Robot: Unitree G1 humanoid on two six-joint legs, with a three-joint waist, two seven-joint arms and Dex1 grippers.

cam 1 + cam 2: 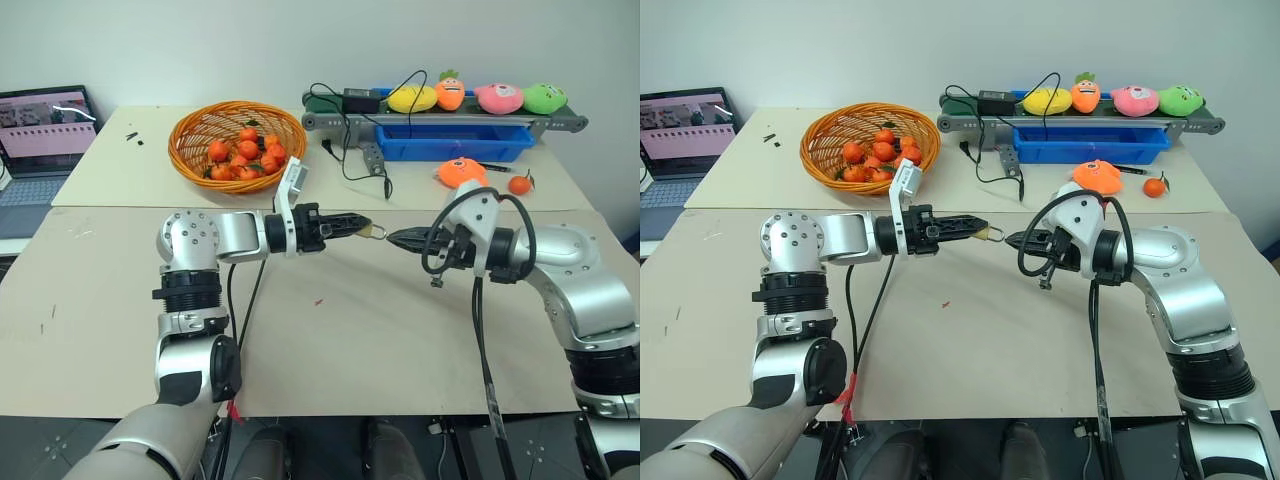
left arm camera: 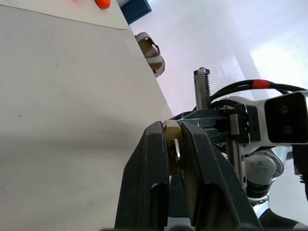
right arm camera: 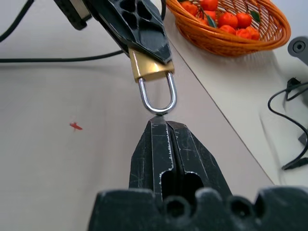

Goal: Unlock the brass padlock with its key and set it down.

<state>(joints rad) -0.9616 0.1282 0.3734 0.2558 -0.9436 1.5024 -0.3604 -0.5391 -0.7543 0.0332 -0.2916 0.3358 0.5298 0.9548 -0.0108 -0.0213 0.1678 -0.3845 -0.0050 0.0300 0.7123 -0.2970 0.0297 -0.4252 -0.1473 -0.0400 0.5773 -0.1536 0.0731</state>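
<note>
Brass padlock pinched in the left claw, held in the air over the surface.

The left claw (image 1: 362, 226) reaches level across the matte beige surface (image 1: 330, 340), its two black ribbed fingers clamped narrow on the brass padlock (image 3: 150, 67), a squarish shiny gold body whose thin, polished silver U-shaped shackle (image 3: 157, 98) juts out toward the right claw (image 3: 160, 124). That claw's scuffed black fingers are pressed fully together, tips right at the shackle's curve; whether they touch it or grip anything cannot be told. Behind, a woven orange basket (image 1: 190, 130) holds small round orange fruits (image 1: 246, 152).
</note>
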